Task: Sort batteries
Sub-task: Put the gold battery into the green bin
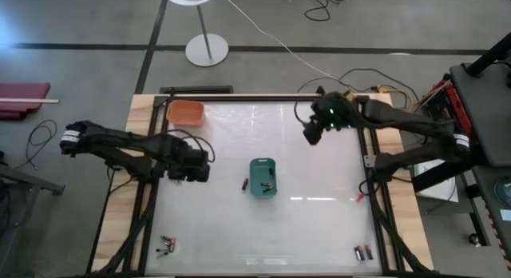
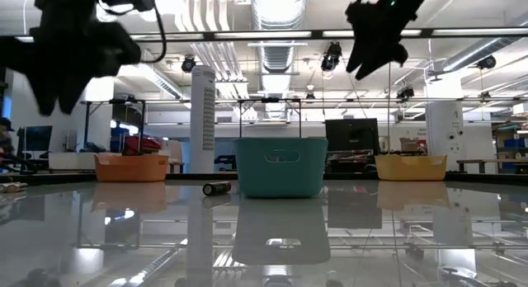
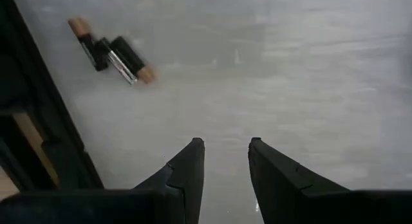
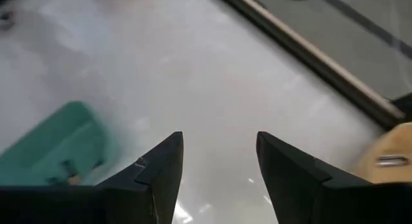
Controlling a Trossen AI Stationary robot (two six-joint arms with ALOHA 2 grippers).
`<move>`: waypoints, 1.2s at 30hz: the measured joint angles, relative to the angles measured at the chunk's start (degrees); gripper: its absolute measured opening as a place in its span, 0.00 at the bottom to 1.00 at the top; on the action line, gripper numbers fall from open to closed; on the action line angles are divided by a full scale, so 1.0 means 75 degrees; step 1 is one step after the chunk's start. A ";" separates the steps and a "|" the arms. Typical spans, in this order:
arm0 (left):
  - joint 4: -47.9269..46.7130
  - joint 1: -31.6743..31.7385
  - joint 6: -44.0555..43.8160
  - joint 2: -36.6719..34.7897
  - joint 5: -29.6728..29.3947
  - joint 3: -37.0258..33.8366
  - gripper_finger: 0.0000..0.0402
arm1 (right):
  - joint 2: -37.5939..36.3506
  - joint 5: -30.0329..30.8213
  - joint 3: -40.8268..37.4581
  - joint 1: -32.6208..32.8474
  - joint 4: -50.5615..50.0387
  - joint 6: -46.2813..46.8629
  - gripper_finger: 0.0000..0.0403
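Left end effector hovers at 9 o'clock of the teal bin, fingers spread, empty; right end effector hangs at 1 o'clock, also spread. Batteries lie at the counter's 7 o'clock corner, one beside the bin

Glossy white table, teal bin, orange bin, scattered batteries
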 joint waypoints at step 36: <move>0.1009 0.0030 -0.3768 0.0612 -0.1429 -0.1991 0.26 | -0.0196 0.1253 0.0371 0.1738 0.0049 0.0729 0.46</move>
